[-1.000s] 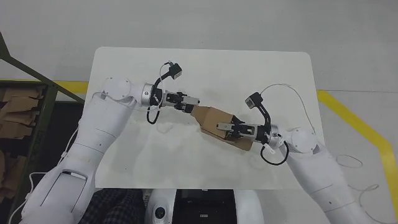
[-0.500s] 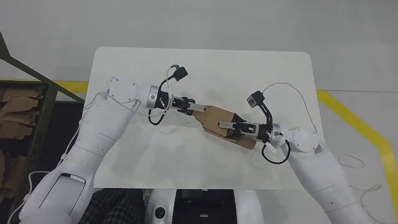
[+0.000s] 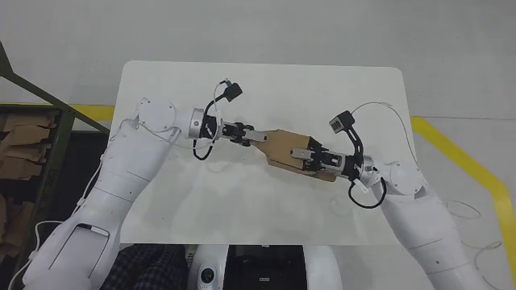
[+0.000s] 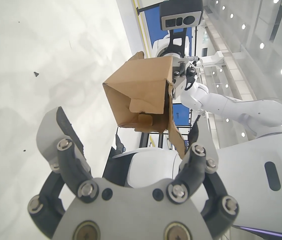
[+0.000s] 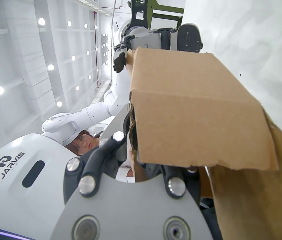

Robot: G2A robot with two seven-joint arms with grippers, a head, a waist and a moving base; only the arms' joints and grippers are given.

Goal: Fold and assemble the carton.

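Swung a little farther from the robot and nearer level than a second ago, the cardboard carton (image 3: 289, 147) hangs between both grippers over the middle of the white table (image 3: 242, 89), apparently clear of its surface.

Right gripper (image 3: 310, 155) is clamped on the carton's wall at one end, seemingly to anchor it; left gripper (image 3: 251, 135) waits at the opposite end with fingers (image 4: 63, 128) spread wide, gripping nothing, one finger just beside a loose flap (image 4: 174, 136), probably lined up to press flaps inward; carton's long axis runs gripper to gripper across the table; its unclosed end, flaps half tucked, faces the left gripper.
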